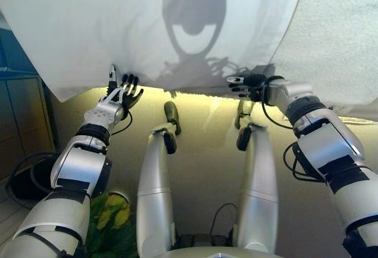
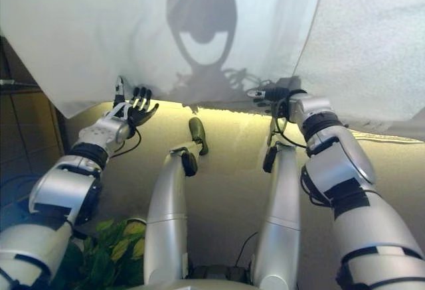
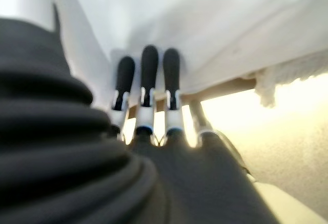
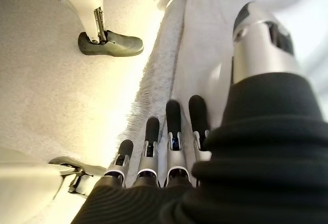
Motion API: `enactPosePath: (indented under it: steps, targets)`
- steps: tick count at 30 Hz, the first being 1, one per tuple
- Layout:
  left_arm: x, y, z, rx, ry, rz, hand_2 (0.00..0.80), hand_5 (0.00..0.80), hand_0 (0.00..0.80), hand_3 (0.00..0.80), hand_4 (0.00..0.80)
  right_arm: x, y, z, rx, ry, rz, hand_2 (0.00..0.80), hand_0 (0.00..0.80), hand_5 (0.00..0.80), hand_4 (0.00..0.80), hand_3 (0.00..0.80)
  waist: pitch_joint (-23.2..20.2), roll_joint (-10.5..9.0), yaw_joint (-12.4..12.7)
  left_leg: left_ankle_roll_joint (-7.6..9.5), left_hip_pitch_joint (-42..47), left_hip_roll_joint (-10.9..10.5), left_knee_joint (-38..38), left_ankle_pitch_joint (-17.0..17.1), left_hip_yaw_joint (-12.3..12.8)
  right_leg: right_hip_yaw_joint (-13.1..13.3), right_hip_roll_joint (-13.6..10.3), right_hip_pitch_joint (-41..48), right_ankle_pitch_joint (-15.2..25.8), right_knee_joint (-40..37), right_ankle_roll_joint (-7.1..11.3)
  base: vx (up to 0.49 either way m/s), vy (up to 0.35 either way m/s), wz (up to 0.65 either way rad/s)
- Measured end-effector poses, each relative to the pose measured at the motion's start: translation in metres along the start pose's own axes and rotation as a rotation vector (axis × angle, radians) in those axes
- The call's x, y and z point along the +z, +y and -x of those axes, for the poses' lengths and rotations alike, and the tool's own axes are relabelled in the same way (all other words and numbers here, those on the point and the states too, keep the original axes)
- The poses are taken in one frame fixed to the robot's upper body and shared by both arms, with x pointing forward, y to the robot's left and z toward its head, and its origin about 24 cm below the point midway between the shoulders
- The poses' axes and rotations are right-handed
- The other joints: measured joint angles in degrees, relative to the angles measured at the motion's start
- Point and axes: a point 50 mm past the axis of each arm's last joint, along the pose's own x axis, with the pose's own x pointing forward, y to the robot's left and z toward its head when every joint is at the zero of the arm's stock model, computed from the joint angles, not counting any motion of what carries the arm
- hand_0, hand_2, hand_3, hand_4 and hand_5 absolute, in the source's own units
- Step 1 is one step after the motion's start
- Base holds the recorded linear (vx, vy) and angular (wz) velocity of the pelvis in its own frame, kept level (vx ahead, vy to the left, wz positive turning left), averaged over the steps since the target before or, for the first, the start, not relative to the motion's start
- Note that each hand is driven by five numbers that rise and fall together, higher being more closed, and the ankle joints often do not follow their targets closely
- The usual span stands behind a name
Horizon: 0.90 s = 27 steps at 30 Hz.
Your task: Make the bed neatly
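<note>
Bed's white sheet point(image 1: 147, 28) edge just beyond both straight-fingered hands.

A bedroom, seen from the edge of my bed.

A white sheet point(image 1: 147, 28) hangs over the near side of the bed in front of me, with a fluffy white blanket point(image 1: 336, 39) lying beside it to the right. Below the sheet's hem is pale beige carpet point(image 1: 201, 169). Left of the bed stands a wooden cabinet point(image 1: 20, 116), and a leafy green plant point(image 1: 112, 225) sits low on the floor near it.
</note>
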Motion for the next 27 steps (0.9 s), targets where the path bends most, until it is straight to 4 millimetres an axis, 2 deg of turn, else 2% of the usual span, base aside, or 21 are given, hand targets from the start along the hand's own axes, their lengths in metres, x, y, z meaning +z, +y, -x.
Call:
enactPosePath:
  steps: [3, 8, 10, 18, 22, 27]
  targets:
    - [-0.002, 0.016, 0.002, 0.019, 0.010, 0.008, 0.000, 0.000, 0.000, 0.000, 0.000, -0.024, -0.004, -0.004, 0.015, 0.057, -0.008, 0.000, 0.000, 0.000, 0.000, 0.000, 0.0, -0.03, -0.1, 0.19, 6.2, 0.6, -2.8, 0.0, 0.2, -1.0, 0.0, 6.3, 0.1, -2.8, 0.10, -0.021, -0.122, -0.08]
    - [-0.003, 0.025, 0.003, -0.008, 0.004, -0.022, 0.000, 0.000, 0.000, 0.000, 0.000, -0.031, -0.010, -0.002, 0.027, 0.076, 0.002, 0.000, 0.000, 0.000, 0.000, 0.000, 0.0, -0.07, -0.1, -0.02, 11.8, 0.9, -5.3, 0.3, 0.1, -2.7, 0.1, 12.4, -0.2, -4.9, -0.13, -0.024, -0.129, 0.01]
    - [-0.007, 0.030, 0.003, -0.018, 0.008, -0.031, 0.000, 0.000, 0.000, 0.000, 0.000, -0.040, -0.011, -0.003, 0.035, 0.097, 0.000, 0.000, 0.000, 0.000, 0.000, 0.000, 0.1, -0.26, -0.1, -0.25, 14.1, 0.9, -5.6, 0.3, 0.2, -3.2, -0.1, 14.7, -1.0, -4.6, -0.20, -0.003, -0.104, 0.08]
    - [-0.013, 0.062, 0.010, 0.007, 0.019, -0.075, 0.000, 0.000, 0.000, 0.000, 0.000, -0.095, -0.013, -0.005, 0.112, 0.215, -0.055, 0.000, 0.000, 0.000, 0.000, 0.000, 0.1, -2.00, 0.0, -0.93, 28.8, 0.9, -10.4, -0.3, 0.0, -5.0, -0.5, 28.6, -3.6, -6.3, -0.08, 0.055, -0.114, 0.02]
    - [-0.015, 0.087, 0.017, 0.059, 0.025, -0.072, 0.000, 0.000, 0.000, 0.000, 0.000, -0.122, -0.014, -0.003, 0.151, 0.252, -0.099, 0.000, 0.000, 0.000, 0.000, 0.000, -0.3, -2.89, 0.0, -1.81, 38.6, 0.9, -17.1, 0.7, 0.6, -7.3, -1.0, 37.5, -3.5, -11.2, 0.09, 0.182, -0.090, -0.09]
    - [-0.023, 0.130, 0.032, 0.125, 0.078, -0.125, 0.000, 0.000, 0.000, 0.000, 0.000, -0.156, -0.009, -0.001, 0.211, 0.241, -0.158, 0.000, 0.000, 0.000, 0.000, 0.000, -5.3, -5.12, 0.1, -3.26, 46.7, 1.0, -25.6, 3.4, 1.1, -10.0, -0.1, 44.2, -2.8, -16.7, -0.15, 0.157, -0.093, -0.05]
